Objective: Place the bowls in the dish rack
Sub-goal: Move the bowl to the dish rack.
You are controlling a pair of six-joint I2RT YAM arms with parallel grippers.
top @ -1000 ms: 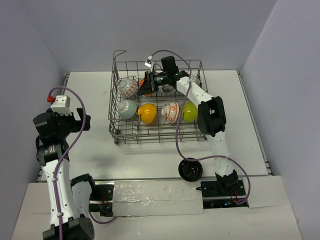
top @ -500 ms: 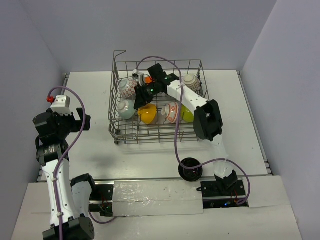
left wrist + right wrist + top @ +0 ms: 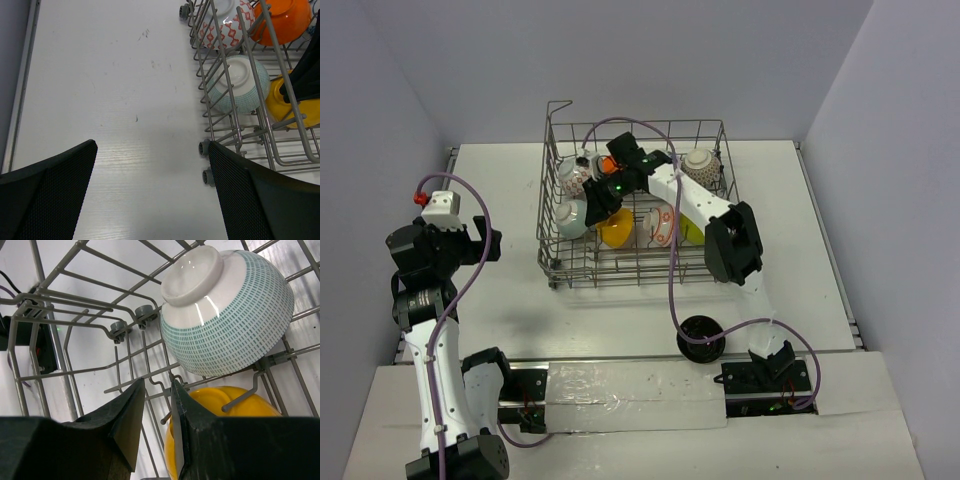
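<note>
The right fingers (image 3: pixel 125 430) are hanging inside the dish rack (image 3: pixel 620 275), just above the pale teal bowl (image 3: pixel 230 325) and the yellow bowl (image 3: pixel 616 230). They are drawn nearly together with only a slim gap between them and are gripping nothing. The left fingers (image 3: pixel 50 195) are hovering spread wide and empty over the bare desk (image 3: pixel 500 190), just beside the rack's left wall. With one bowl not yet loaded, the step in hand is still the right arm reaching down between the teal and yellow bowls. Doing that well is calling for a careful descent, so the fingers are not snagging a wire or nudging the teal bowl off its tines. Then the unloaded bowl wants a wider opening, a firm pinch on the bowl's rim and a tilted set-down into a free slot. Eight bowls are sitting in the rack: teal, yellow, an orange bowl (image 3: pixel 609 164), a red-and-white diamond bowl (image 3: pixel 222 25), a white-patterned bowl (image 3: pixel 700 161), a red-patterned bowl (image 3: pixel 661 225), a mostly hidden blue-patterned bowl and a lime green bowl (image 3: pixel 687 233) half hidden by the arm. A ninth, the glossy black bowl (image 3: pixel 702 340), is waiting on the desk in front of the rack, near the right arm's base. One rack and two arms are completing the count.
</note>
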